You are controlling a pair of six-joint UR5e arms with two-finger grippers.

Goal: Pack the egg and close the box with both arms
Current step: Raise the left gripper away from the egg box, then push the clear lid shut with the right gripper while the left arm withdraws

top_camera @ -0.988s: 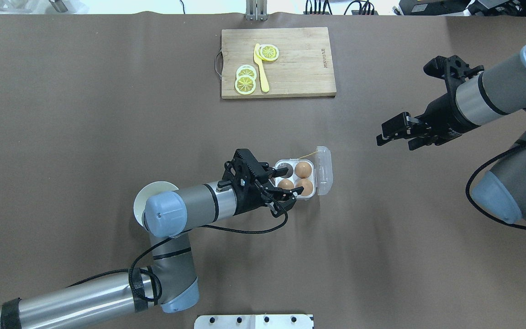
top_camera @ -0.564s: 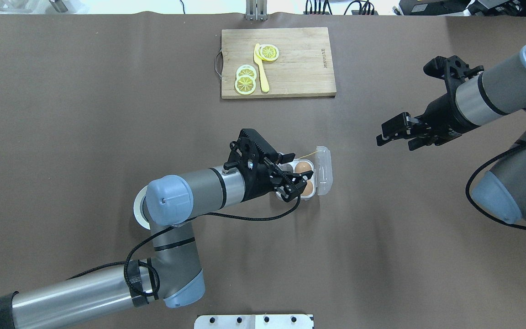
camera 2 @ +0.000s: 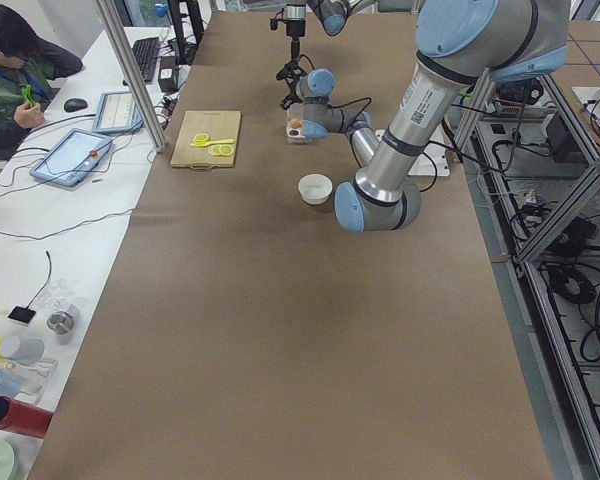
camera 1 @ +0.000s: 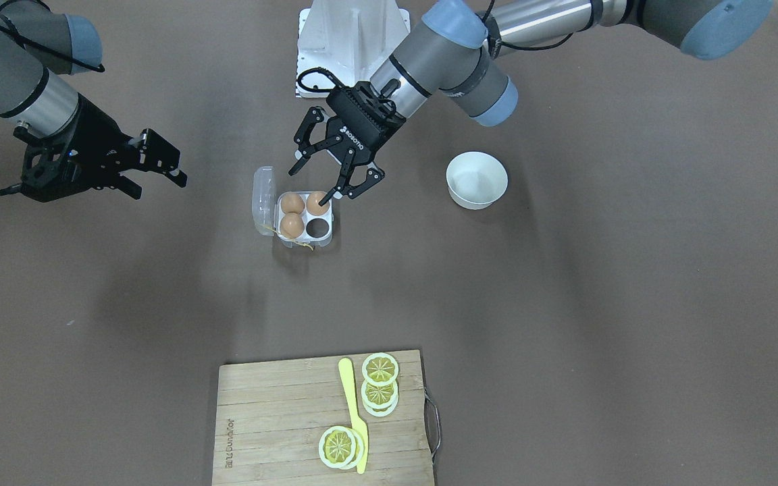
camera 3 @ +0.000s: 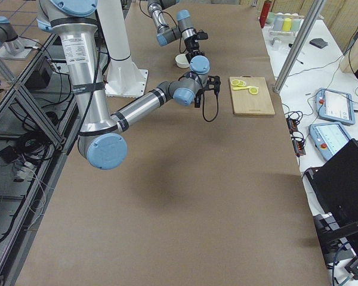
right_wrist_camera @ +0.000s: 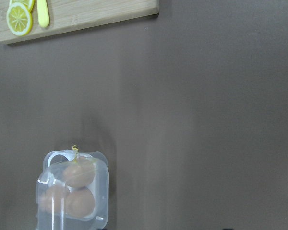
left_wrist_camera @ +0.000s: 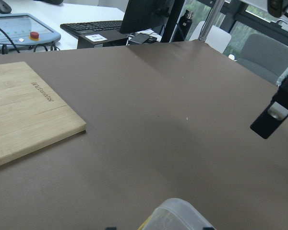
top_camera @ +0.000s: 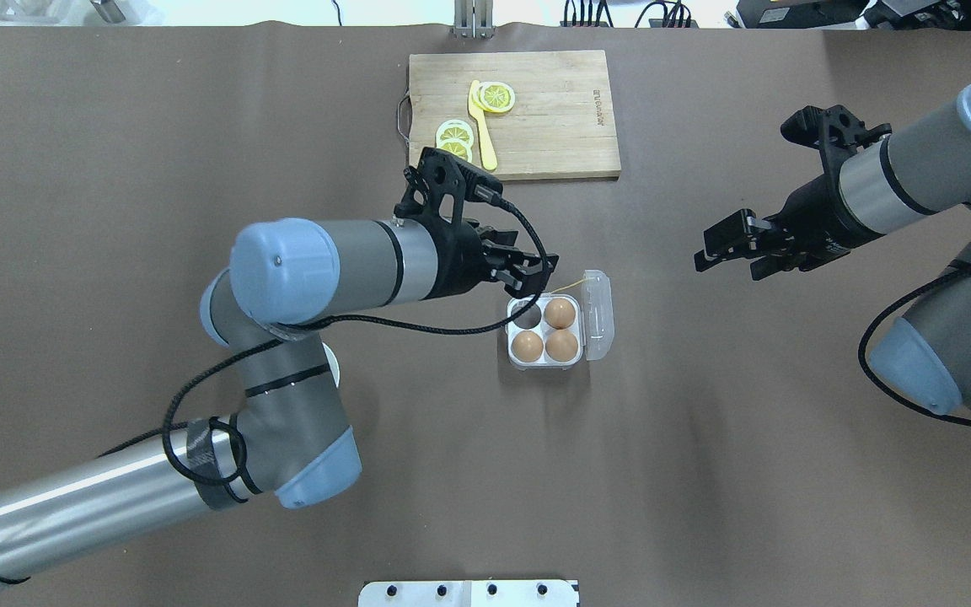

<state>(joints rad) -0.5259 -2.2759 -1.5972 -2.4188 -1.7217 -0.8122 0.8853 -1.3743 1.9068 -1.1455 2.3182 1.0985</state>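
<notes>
The clear egg box (top_camera: pixel 544 363) stands mid-table with its lid (top_camera: pixel 599 314) open to the right. Three brown eggs (top_camera: pixel 560 313) (top_camera: pixel 528 345) (top_camera: pixel 563 344) fill three cells, and the far-left cell (top_camera: pixel 528 314) is empty. My left gripper (top_camera: pixel 540 276) is open and empty, raised just beyond the box's far-left corner; it also shows in the front view (camera 1: pixel 328 185) above the eggs (camera 1: pixel 292 202). My right gripper (top_camera: pixel 730 250) is open and empty, well to the right of the box. The right wrist view shows the eggs through the lid (right_wrist_camera: pixel 74 191).
A wooden cutting board (top_camera: pixel 536 126) with lemon slices (top_camera: pixel 496 97) and a yellow knife (top_camera: pixel 485 143) lies at the far side. A white bowl (camera 1: pixel 477 179) sits left of the box, mostly hidden under my left arm in the overhead view.
My left gripper has lifted off the box and moved toward the far side, uncovering all three eggs. The left arm's elbow now covers the bowl. The right arm has not moved.
</notes>
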